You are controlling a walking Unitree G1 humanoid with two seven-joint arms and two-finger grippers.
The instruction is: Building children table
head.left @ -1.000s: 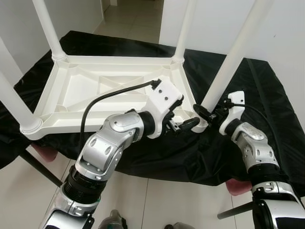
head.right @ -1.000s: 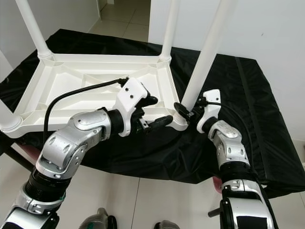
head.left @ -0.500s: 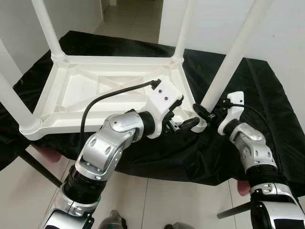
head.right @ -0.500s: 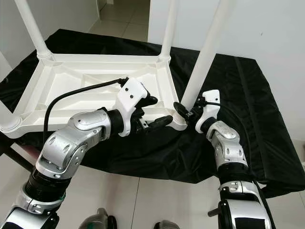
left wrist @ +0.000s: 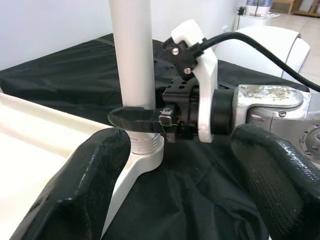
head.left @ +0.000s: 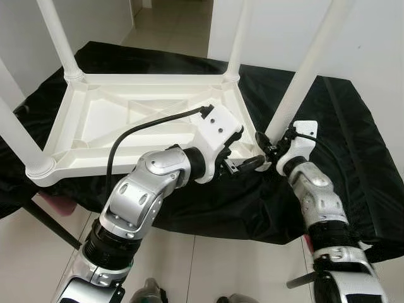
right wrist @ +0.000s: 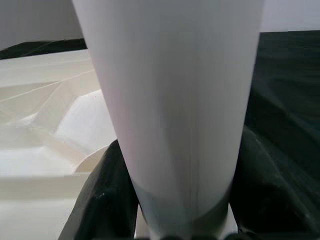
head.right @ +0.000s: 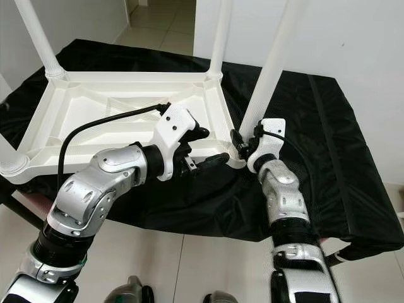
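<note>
Four upright legs [head.left: 307,69] over black cloth [head.left: 353,139]

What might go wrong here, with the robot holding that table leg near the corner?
The right gripper clasps the near-right leg just above its socket, so a twist or pull off-axis might loosen or tilt the leg. The upside-down white table rests on a loose black cloth; a push could slide it. The left gripper hovers open at the same corner, close enough that the two grippers might bump.
</note>
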